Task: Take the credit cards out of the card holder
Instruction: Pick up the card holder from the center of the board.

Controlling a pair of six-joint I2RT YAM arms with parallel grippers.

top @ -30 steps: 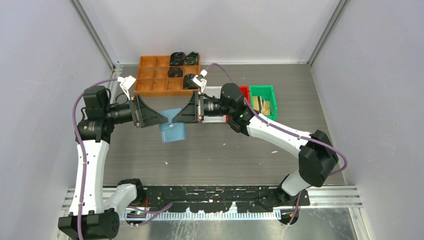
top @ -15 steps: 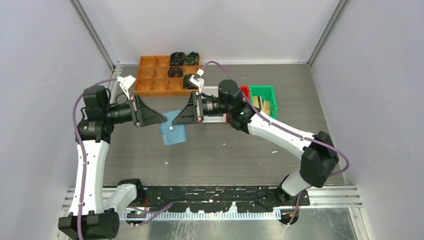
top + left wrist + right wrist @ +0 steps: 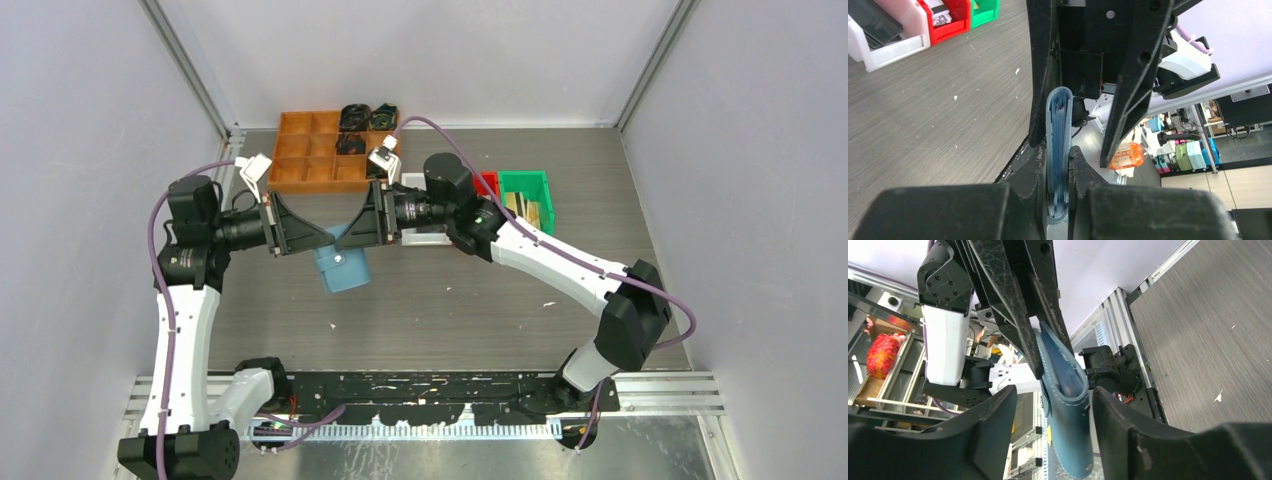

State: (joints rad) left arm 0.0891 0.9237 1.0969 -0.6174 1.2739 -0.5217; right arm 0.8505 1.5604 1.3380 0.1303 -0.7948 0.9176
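— What do the arms look like?
— The left arm [image 3: 178,330] and right arm [image 3: 545,262] have white shells and black joints.
— Any cables?
— A purple cable [image 3: 158,215] runs along each one, and there's a white camera mount [image 3: 254,168] at each wrist. The left gripper [image 3: 332,238] and right gripper [image 3: 346,239] are black and triangular, with small screw heads.

Pale grey walls [image 3: 90,120] are enclosing a dark, wood-grained table [image 3: 450,300] at nine, twelve and three o'clock. Metal posts [image 3: 190,70] are rising at eleven and one. Soft even light is falling across the tabletop.
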